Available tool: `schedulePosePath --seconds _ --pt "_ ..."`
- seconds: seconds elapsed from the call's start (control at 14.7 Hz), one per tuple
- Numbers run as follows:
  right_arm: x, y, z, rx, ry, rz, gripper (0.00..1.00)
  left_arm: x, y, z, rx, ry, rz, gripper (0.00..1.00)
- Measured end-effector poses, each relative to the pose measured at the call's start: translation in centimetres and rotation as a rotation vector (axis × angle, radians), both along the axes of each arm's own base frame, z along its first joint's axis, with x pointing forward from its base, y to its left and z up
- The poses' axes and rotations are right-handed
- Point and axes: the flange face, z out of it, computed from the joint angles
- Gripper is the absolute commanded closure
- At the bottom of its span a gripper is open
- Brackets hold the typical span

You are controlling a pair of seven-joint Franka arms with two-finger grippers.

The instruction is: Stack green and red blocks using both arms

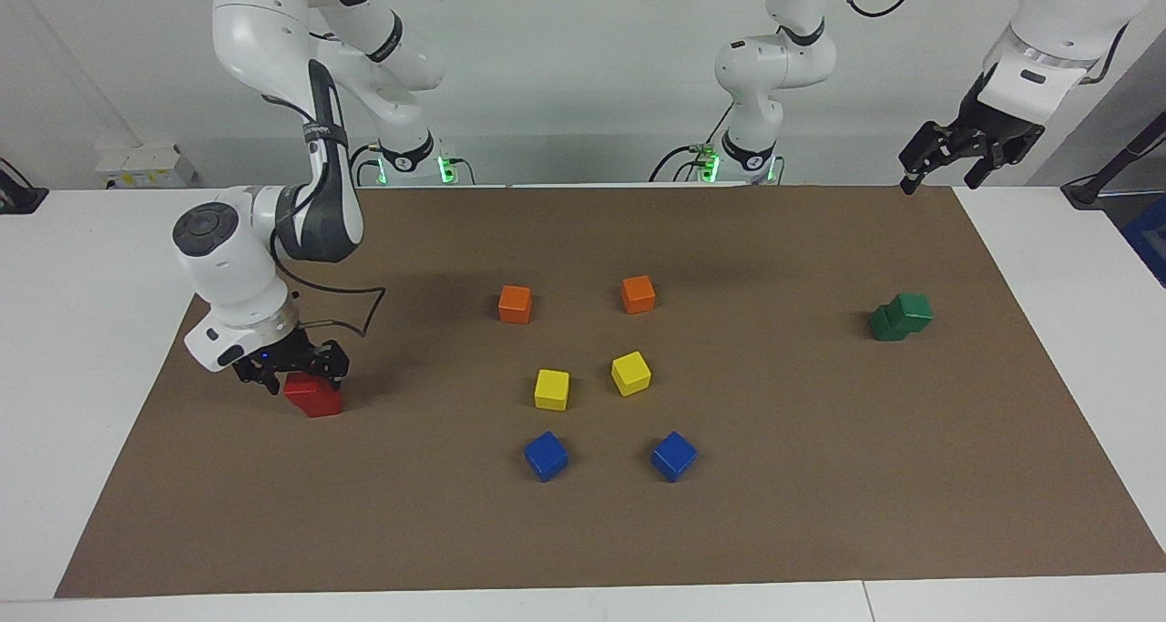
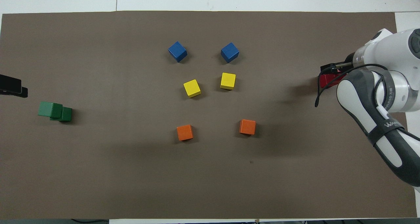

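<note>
Open just above the upper of the red blocks [image 1: 311, 394], the right gripper's [image 1: 290, 372] fingers want flat opposite faces — light, rigid, glossy-slick — while the left gripper [image 1: 958, 153] waits open

On the white table [image 1: 73, 349] lies a plain brown mat [image 1: 783, 476] with dark green blocks [image 1: 900, 317], red blocks [image 1: 312, 395], and orange, yellow and blue pairs.

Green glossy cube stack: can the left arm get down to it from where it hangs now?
Probably yes. The left end effector hangs raised over the mat's left end; the green glossy cube stack sits apart from the other cubes, with bare brown mat all round.
</note>
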Motion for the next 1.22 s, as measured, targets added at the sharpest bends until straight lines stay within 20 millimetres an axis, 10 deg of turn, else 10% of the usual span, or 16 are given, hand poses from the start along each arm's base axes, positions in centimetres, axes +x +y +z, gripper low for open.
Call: schedulePosePath --seconds 0.75,1.22 --pt "-10.0 3.8 19.3 -0.039 0.087 0.011 0.00 0.0 -0.1 0.0 0.000 0.000 -0.003 0.00" --pt "-11.1 2.7 22.2 -0.033 0.154 -0.016 0.00 0.0 -0.5 0.0 -0.001 0.000 -0.008 0.00"
